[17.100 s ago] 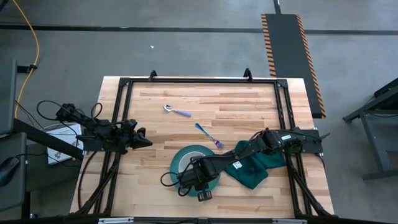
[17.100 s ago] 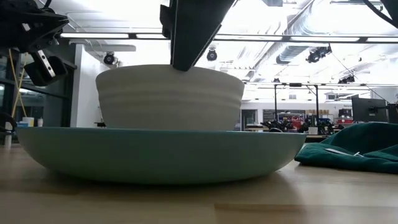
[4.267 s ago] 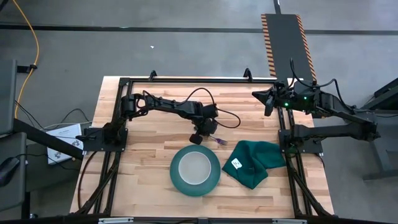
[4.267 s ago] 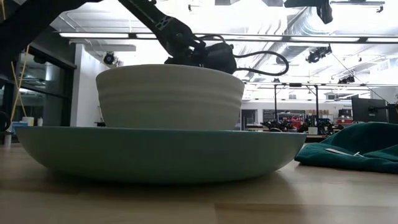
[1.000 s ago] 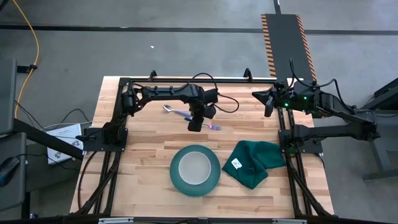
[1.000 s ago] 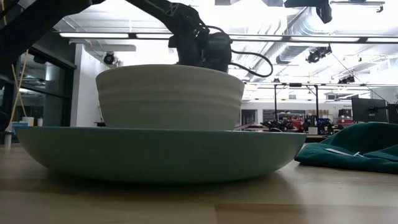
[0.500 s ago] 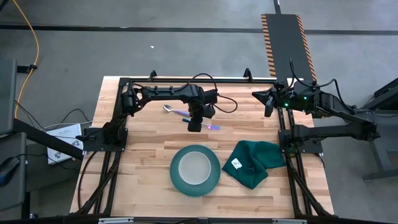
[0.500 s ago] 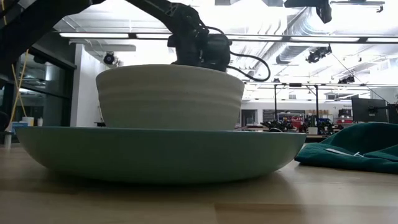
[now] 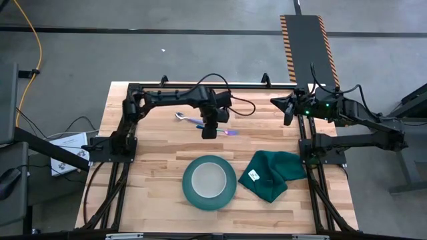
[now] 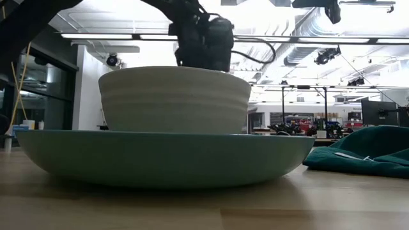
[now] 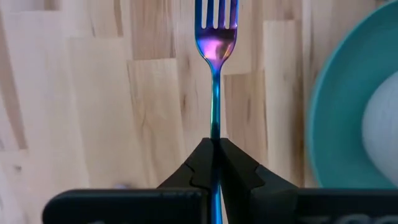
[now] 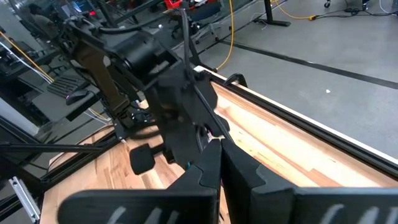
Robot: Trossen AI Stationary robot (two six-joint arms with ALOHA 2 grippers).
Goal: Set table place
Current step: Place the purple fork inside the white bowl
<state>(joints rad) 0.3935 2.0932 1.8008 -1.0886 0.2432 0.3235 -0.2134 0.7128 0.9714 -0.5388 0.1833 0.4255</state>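
Observation:
My left gripper [image 9: 209, 132] hovers over the middle of the wooden table [image 9: 153, 167], beyond the plate, shut on the fork [image 11: 216, 43]. The fork's blue-purple end [image 9: 231, 134] shows to the right of the gripper. The spoon [image 9: 188, 119] lies flat on the table just left of the gripper. The teal plate [image 9: 189, 190] sits near the front edge with the white bowl [image 9: 208, 179] standing on it. My right gripper [image 12: 217, 163] waits shut and empty at the table's far right [image 9: 288, 110]. My left gripper pinches the fork's thin handle [image 11: 214, 127] between its two fingers. The fork runs crosswise between the fingers and sticks out on both sides of them. It looks lifted clear of the table.
A dark green cloth [image 9: 273, 175] with a white tag lies crumpled right of the plate. In the low view the bowl [image 10: 172, 99] and plate [image 10: 160, 156] fill the foreground. A black frame [image 9: 213, 87] borders the table. Bare wood lies left of the plate.
My left gripper has come from the table's left side to the middle, lower down, and has picked up the fork. The fork has moved with it. The spoon, plate, bowl and cloth have stayed where they were.

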